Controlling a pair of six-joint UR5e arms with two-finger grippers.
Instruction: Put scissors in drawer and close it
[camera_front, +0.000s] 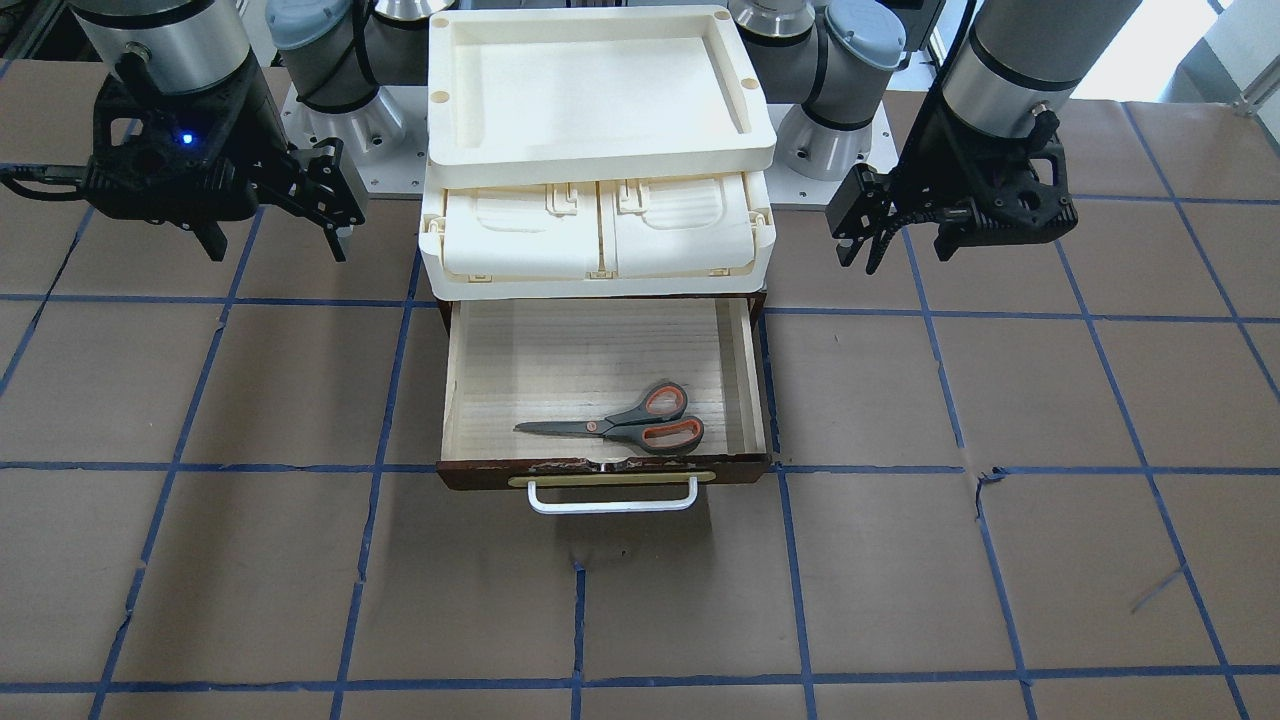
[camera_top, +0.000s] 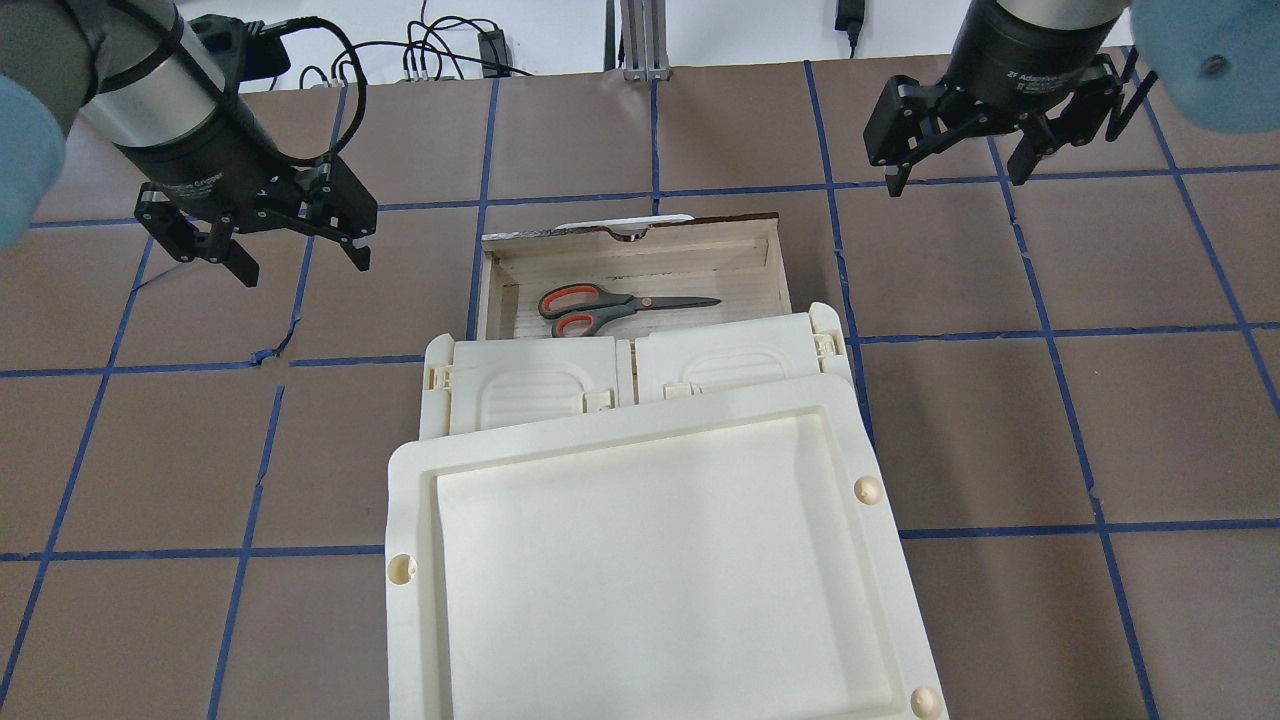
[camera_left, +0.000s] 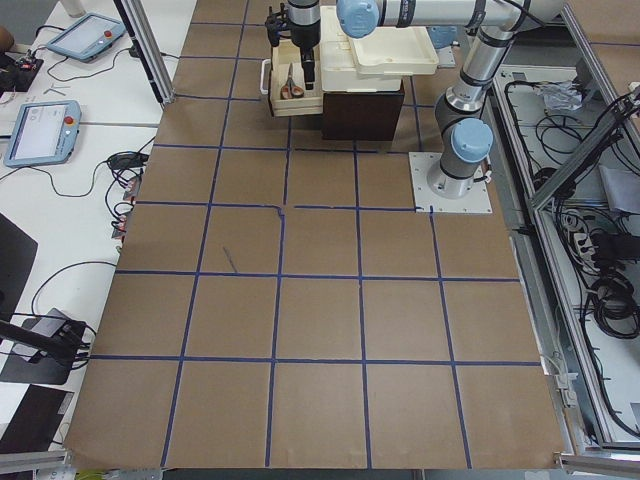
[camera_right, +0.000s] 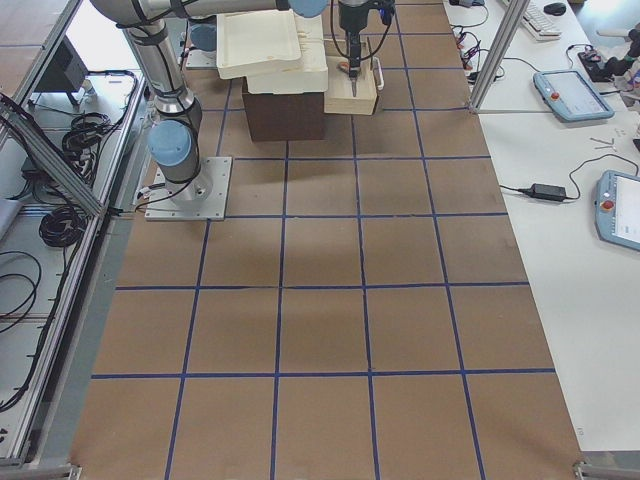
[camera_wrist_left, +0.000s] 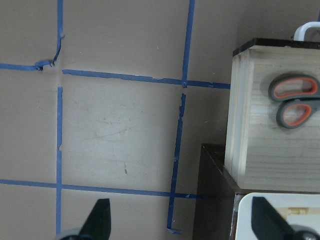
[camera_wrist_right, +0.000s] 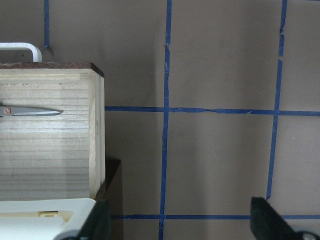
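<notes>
Front-facing and overhead views: the rear of the drawer (camera_front: 746, 370) is hidden beneath the cream trays (camera_front: 600, 165).

Left wrist view: the scissors (camera_wrist_left: 294, 100) are cut off by the right edge, so only the loop handles show. The left hand (camera_wrist_left: 183, 221) is cut off by the bottom edge, leaving two fingertips.

Right wrist view: only the blade and pivot screw show at the left edge. The right hand (camera_wrist_right: 181, 221) likewise shows fingertips only.

Side views: the scissors are too small for detail.

A robotics lab, shown by teach pendants (camera_left: 38, 132), loose cables (camera_left: 600, 272) and tape-gridded table (camera_left: 320, 320).
</notes>
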